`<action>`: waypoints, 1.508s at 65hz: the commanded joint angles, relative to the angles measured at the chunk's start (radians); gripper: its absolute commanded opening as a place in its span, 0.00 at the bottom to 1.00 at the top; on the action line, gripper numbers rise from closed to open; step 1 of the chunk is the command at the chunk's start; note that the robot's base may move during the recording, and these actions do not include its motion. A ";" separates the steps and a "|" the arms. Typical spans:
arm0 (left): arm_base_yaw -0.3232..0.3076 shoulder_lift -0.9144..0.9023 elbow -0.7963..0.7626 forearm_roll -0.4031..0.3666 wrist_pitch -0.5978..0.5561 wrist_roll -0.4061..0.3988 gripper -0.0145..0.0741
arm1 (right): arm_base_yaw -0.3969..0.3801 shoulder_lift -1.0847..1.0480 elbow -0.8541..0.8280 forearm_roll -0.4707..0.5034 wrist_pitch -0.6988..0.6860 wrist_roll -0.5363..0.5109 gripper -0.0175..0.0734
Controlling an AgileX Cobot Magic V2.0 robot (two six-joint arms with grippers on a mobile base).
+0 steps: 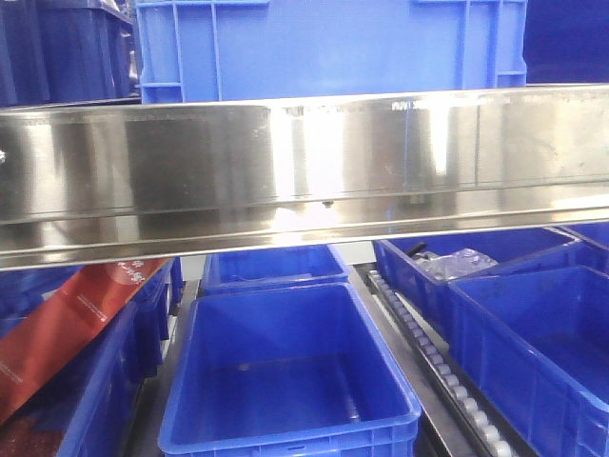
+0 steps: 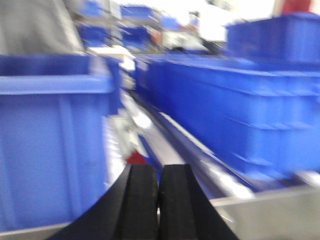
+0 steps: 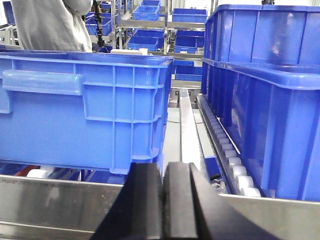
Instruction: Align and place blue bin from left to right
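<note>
Front view: the blue bin sits on the upper level behind a steel rail, above an empty bin. Left wrist view, blurred: the left hand is closed, empty. Right wrist view: the right hand is closed, empty, just before the bin.

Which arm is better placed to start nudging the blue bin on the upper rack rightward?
Probably the left: the blue bin fills its view's left, near the closed left end effector. The closed right end effector faces its right corner.
</note>
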 commanded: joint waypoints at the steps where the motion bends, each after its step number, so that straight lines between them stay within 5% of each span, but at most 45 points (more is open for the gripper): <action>1: 0.063 -0.026 0.084 -0.030 -0.125 0.029 0.17 | 0.001 -0.007 0.001 -0.011 -0.026 -0.007 0.11; 11: 0.136 -0.036 0.274 -0.115 -0.295 0.092 0.17 | 0.001 -0.007 0.001 -0.011 -0.026 -0.007 0.11; 25: 0.155 -0.036 0.452 -0.120 -0.519 0.092 0.17 | 0.001 -0.007 0.001 -0.011 -0.031 -0.007 0.11; 28: 0.155 -0.036 0.452 -0.120 -0.459 0.092 0.17 | 0.001 -0.007 0.001 -0.011 -0.031 -0.007 0.11; 98: 0.155 -0.036 0.452 -0.118 -0.467 0.092 0.17 | 0.001 -0.007 0.001 -0.011 -0.033 -0.007 0.11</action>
